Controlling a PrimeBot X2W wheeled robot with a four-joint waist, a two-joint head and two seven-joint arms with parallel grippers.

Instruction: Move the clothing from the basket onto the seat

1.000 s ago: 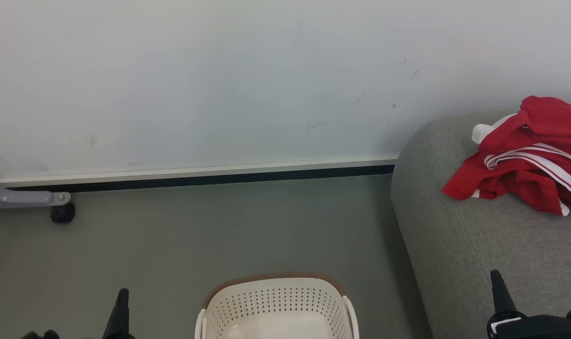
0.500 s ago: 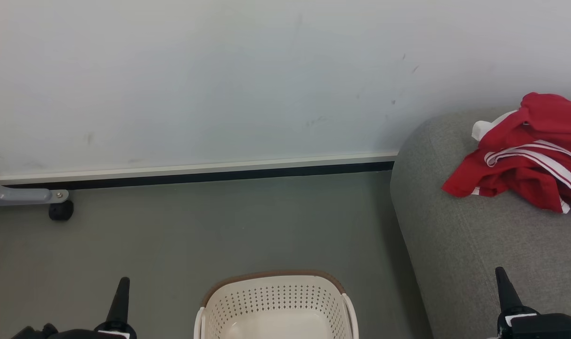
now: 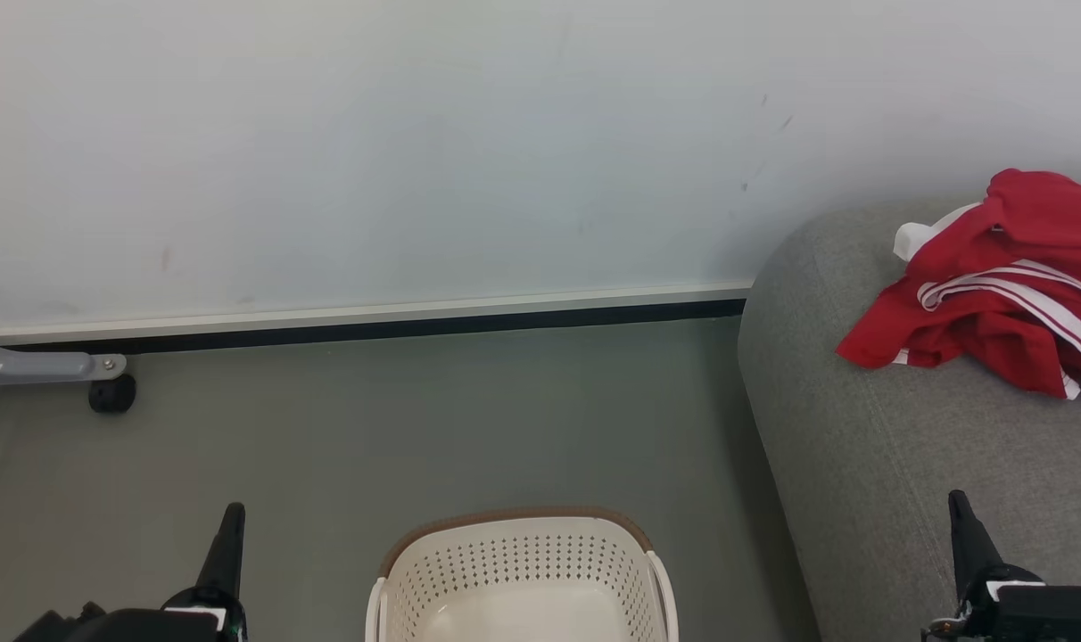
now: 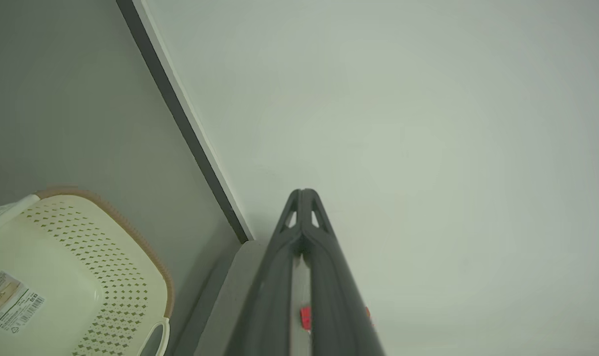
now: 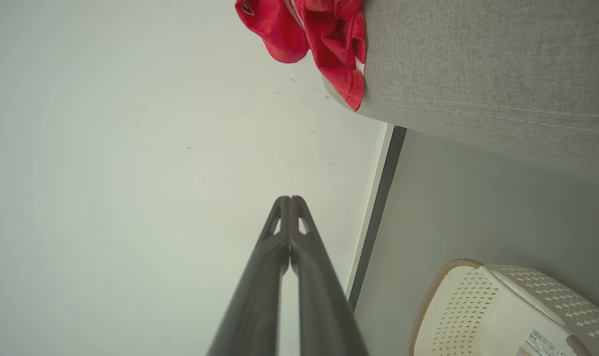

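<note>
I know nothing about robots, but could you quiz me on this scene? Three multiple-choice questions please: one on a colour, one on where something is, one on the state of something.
1. What colour is the rim of the basket?
A blue
B brown
C black

2. Where does the red clothing lie?
A in the basket
B under the basket
C on the grey sofa

3. How do the left gripper and the right gripper stand?
A both shut, with nothing between the fingers
B both wide open
C both shut on cloth

Answers:
1 B: a brown band edges the cream basket in the head view.
2 C: the red heap sits on the sofa's top, away from the basket.
3 A: in each wrist view the two dark fingers meet at their tips, with nothing held.
</note>
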